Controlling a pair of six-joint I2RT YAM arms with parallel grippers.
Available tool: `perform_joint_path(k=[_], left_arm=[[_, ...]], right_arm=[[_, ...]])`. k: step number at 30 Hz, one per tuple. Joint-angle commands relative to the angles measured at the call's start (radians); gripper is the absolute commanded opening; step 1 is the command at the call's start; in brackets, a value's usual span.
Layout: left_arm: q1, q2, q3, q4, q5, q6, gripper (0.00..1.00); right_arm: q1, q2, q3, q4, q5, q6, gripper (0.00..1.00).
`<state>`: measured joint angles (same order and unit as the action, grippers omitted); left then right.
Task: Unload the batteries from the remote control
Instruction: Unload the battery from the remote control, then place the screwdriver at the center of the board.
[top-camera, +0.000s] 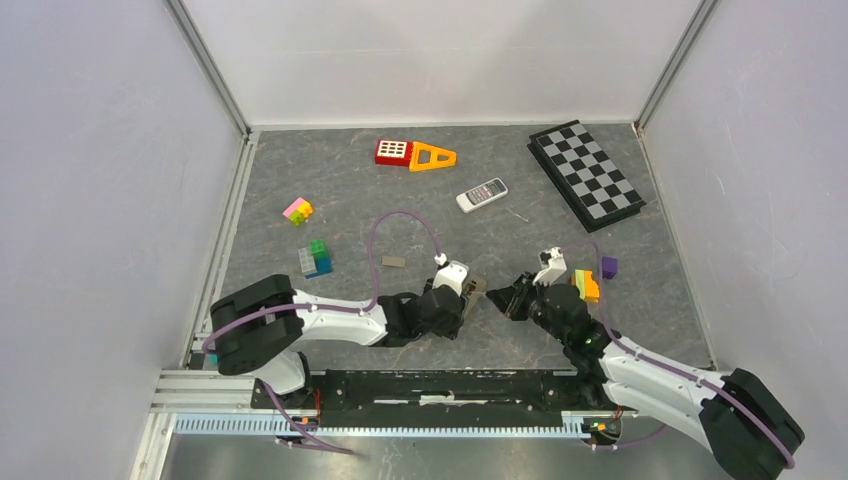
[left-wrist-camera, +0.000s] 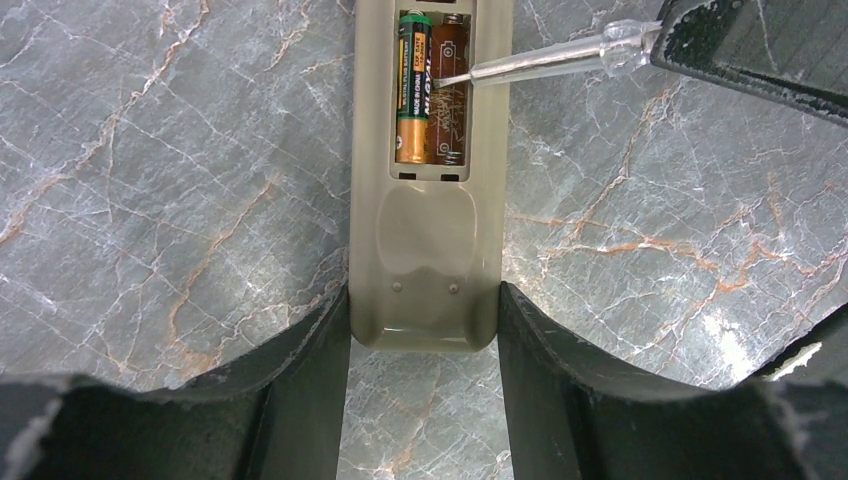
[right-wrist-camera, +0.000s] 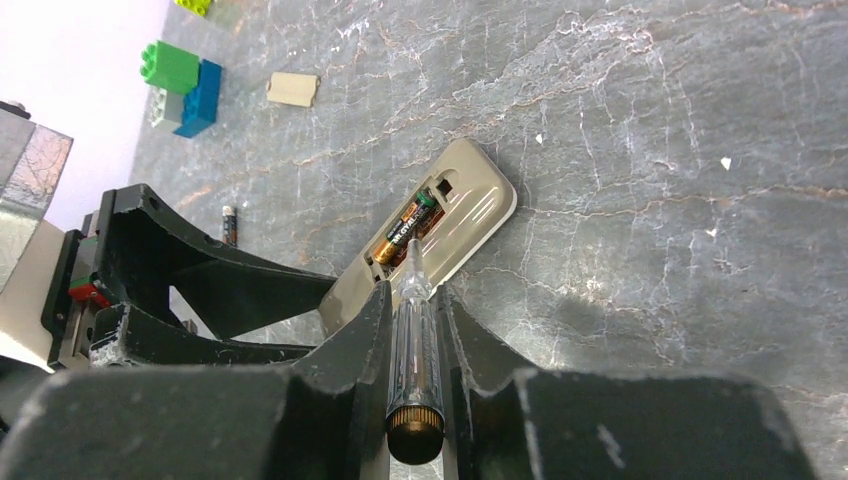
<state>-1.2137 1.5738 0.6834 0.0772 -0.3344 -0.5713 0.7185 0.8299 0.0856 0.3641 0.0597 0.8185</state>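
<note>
Left claw (left-wrist-camera: 423, 300) pinches remote (left-wrist-camera: 425, 235) edges, far end free.

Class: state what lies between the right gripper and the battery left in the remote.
A clear-handled screwdriver, clamped in the right gripper, bridges it. Its tip sits in the empty slot beside the battery. Both wrist views show this.

Gold-green battery (left-wrist-camera: 411, 88) in remote (left-wrist-camera: 425, 260) (face-down, compartment open); second battery (right-wrist-camera: 229, 224) loose

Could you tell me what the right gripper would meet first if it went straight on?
Probably the remote: the screwdriver in the right gripper points into its open bay, beside the battery; depth unclear.
</note>
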Motion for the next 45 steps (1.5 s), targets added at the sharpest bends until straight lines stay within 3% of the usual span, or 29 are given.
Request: perform_joint_path(k=[1, 6, 11, 16, 19, 22, 26, 30, 36, 41, 43, 45], left_arm=[[-0.004, 0.033, -0.034, 0.016, 0.187, -0.049, 0.18], [0.029, 0.022, -0.07, 0.062, 0.227, -0.066, 0.15], [0.057, 0.011, -0.095, 0.103, 0.273, -0.069, 0.13], [0.075, -0.005, -0.1, 0.048, 0.238, -0.087, 0.13], [0.091, -0.02, -0.1, -0.011, 0.209, -0.088, 0.13], [0.11, -0.029, -0.117, -0.016, 0.228, -0.09, 0.13], [0.131, -0.031, -0.137, -0.003, 0.27, -0.101, 0.13], [0.151, -0.067, -0.159, -0.023, 0.256, -0.11, 0.13], [0.193, -0.157, -0.12, -0.247, 0.093, -0.103, 0.15], [0.332, -0.223, -0.119, -0.347, 0.032, -0.046, 0.16], [0.346, -0.234, -0.108, -0.377, 0.001, -0.019, 0.22], [0.346, -0.242, -0.105, -0.383, 0.004, -0.005, 0.38]], right_arm=[[0.019, 0.034, -0.081, 0.085, 0.039, 0.104, 0.0], [0.019, 0.052, -0.161, 0.169, 0.001, 0.203, 0.0], [0.019, 0.158, -0.142, 0.214, -0.056, 0.216, 0.0], [0.016, 0.066, -0.093, 0.162, 0.008, 0.12, 0.0], [-0.058, 0.072, -0.004, 0.141, -0.133, 0.104, 0.0], [-0.062, 0.097, 0.086, 0.119, -0.168, 0.02, 0.0], [-0.062, 0.125, 0.228, -0.063, -0.071, -0.122, 0.0], [-0.068, 0.148, 0.281, -0.087, -0.096, -0.182, 0.0], [-0.089, 0.075, 0.266, -0.145, 0.034, -0.24, 0.0], [-0.2, 0.039, 0.213, -0.193, 0.165, -0.282, 0.0], [-0.231, 0.034, 0.183, -0.185, 0.227, -0.276, 0.0], [-0.243, 0.032, 0.162, -0.167, 0.302, -0.268, 0.0]])
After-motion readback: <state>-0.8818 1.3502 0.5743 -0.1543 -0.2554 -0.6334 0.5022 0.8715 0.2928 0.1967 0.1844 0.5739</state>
